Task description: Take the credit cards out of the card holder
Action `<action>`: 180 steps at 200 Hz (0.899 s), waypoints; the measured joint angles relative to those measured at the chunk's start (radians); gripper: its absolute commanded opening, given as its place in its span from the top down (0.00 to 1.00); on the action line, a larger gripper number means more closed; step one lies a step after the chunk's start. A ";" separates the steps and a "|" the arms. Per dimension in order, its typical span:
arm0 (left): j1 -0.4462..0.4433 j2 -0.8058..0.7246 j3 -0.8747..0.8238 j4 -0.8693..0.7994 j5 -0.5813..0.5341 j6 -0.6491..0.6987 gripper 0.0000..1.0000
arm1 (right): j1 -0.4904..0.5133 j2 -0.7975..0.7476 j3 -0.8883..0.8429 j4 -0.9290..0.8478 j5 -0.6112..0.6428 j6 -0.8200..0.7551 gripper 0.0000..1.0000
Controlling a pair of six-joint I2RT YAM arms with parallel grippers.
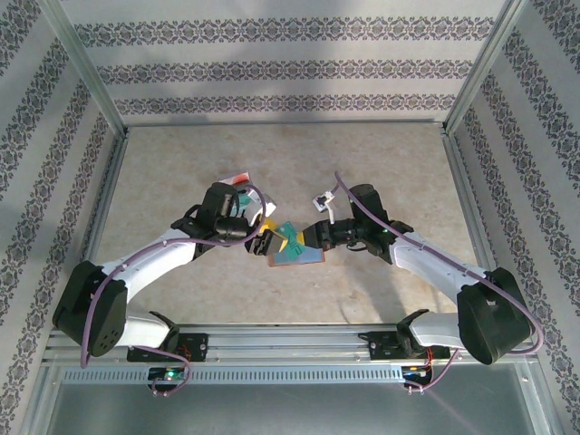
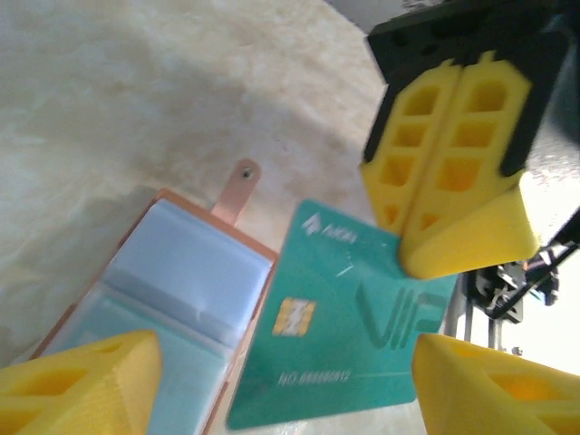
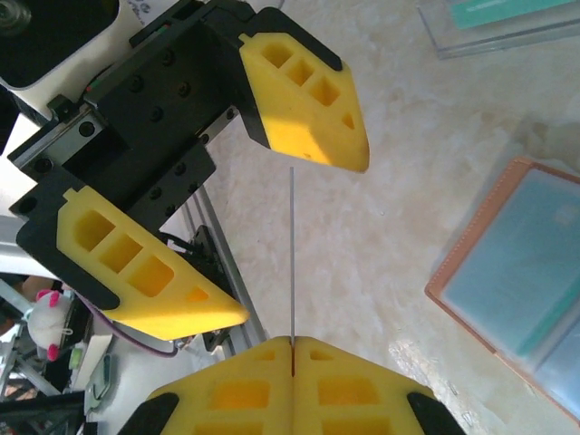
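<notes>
The right pincer (image 3: 292,349) is clamped shut on one edge of a thin teal-green plastic credit card (image 2: 335,335) marked with a gold chip and the letters "VIP", holding it above the pale mottled surface (image 2: 136,109). From the right wrist camera the card shows edge-on, as a fine line running straight out from the closed yellow tips.

Facing it, the left pincer (image 3: 303,237) stands wide apart. Its two yellow fingers (image 3: 308,100) sit on either side of the card's free end, and neither is seen touching it.

The small tan-brown leather-look card holder (image 2: 172,290), with an orange-brown rim and grey-blue inner pockets, lies open and flat on the surface below and just to one side of the two pincers. Its narrow snap tab (image 2: 237,192) sticks out from the rim towards the right pincer. The card is out of the pockets, and in the left wrist view its near short edge runs right beside the holder's rim.

Beyond the left pincer, well apart from the holder, the corner of a clear plastic case (image 3: 489,32) with something teal inside rests on the surface.
</notes>
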State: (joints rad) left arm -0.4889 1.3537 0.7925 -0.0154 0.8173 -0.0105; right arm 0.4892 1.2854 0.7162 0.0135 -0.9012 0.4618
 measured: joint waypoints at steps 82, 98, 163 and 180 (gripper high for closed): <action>0.001 0.053 0.012 0.002 0.168 -0.027 1.00 | 0.002 0.008 0.023 -0.021 0.000 -0.042 0.87; 0.005 0.052 0.010 0.010 0.182 -0.046 1.00 | -0.002 0.008 0.024 -0.020 0.002 -0.043 0.78; 0.005 -0.078 -0.080 0.178 0.137 -0.147 1.00 | -0.028 -0.009 0.019 0.065 0.004 0.031 0.39; 0.005 -0.132 -0.116 0.241 0.094 -0.187 1.00 | -0.036 -0.058 -0.027 0.121 0.035 0.063 0.36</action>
State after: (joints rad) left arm -0.4839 1.2213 0.6769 0.2253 0.9115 -0.1970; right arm 0.4534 1.2270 0.6888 0.1349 -0.8665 0.5247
